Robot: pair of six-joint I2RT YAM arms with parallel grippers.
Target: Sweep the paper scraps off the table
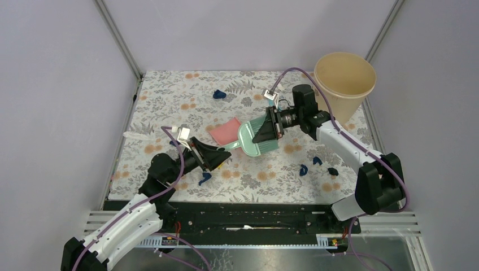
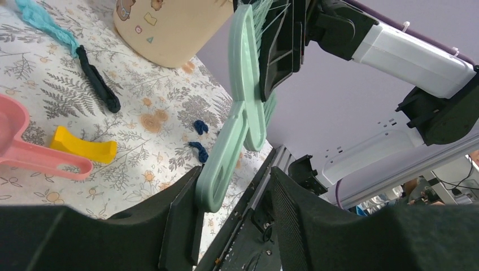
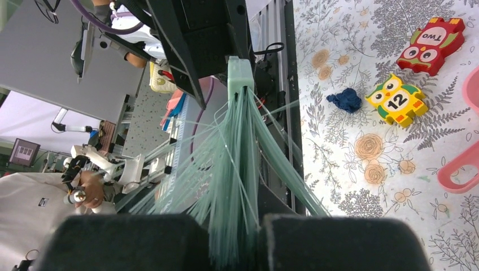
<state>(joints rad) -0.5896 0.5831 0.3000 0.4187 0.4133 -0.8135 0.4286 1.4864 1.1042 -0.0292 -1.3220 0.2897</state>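
Left pincer (image 1: 217, 157) stands half open around the brush (image 1: 248, 138) handle, which touches one jaw only, right pincer (image 1: 266, 130) clamps the bristles, and scraps (image 1: 204, 179) lie on the bench (image 1: 169, 96) mostly in front, so releasing early would likely drop the brush.

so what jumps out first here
A mint green brush hangs mid-table between both arms: the right gripper clamps its bristle end, the left gripper stands open around its handle. A pink dustpan lies just behind, and a beige bucket stands at the far right corner.
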